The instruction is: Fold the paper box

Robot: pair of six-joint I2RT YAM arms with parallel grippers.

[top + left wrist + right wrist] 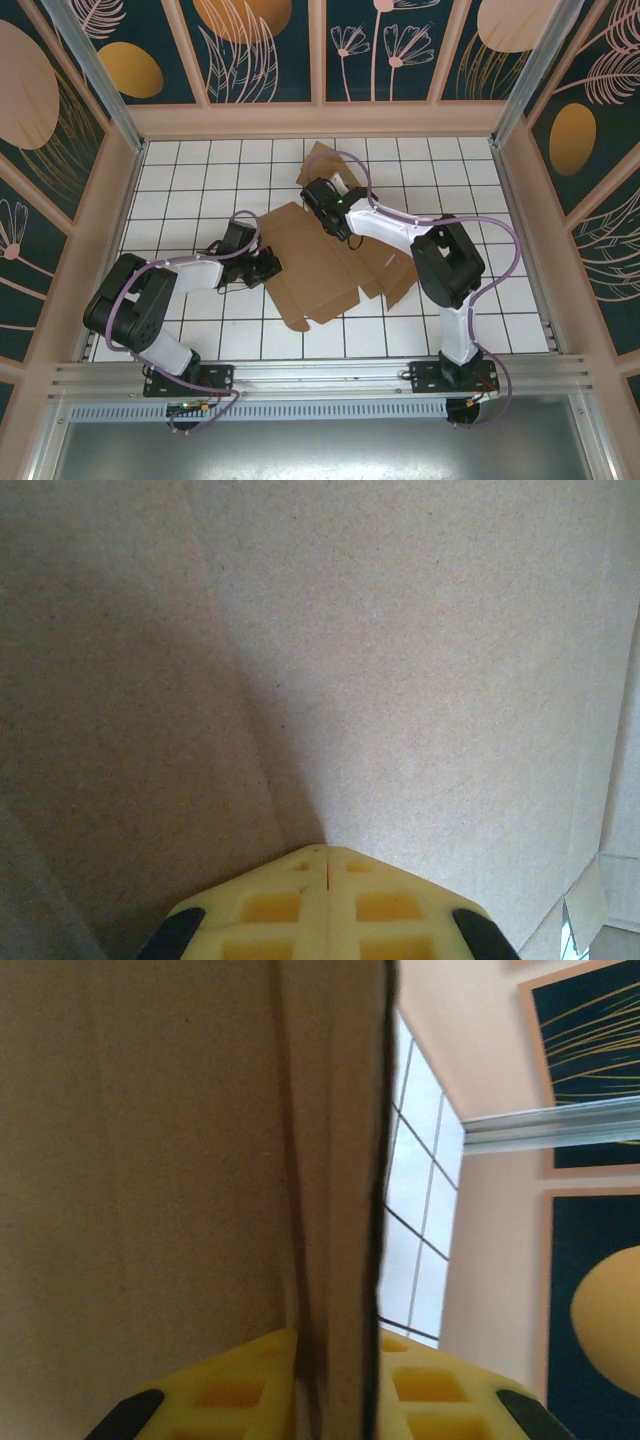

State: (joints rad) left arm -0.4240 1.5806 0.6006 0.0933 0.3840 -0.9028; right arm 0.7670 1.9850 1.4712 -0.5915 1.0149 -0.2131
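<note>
On the tiled table [190, 170], paper box [310, 270], unfolded brown cardboard, creased flaps

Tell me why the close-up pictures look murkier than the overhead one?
Top external: even light, the paper box sharp. Left wrist: lens almost against the paper box, a shadow lying up-left of the left gripper. Right wrist: the paper box pinched in the right gripper is shaded and blurred against bright tiles.

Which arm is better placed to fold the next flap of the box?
Right. The right hand clamps a flap edge of the box, so it can probably fold it straight away. The left hand is shut against flat card, gripping nothing.
</note>
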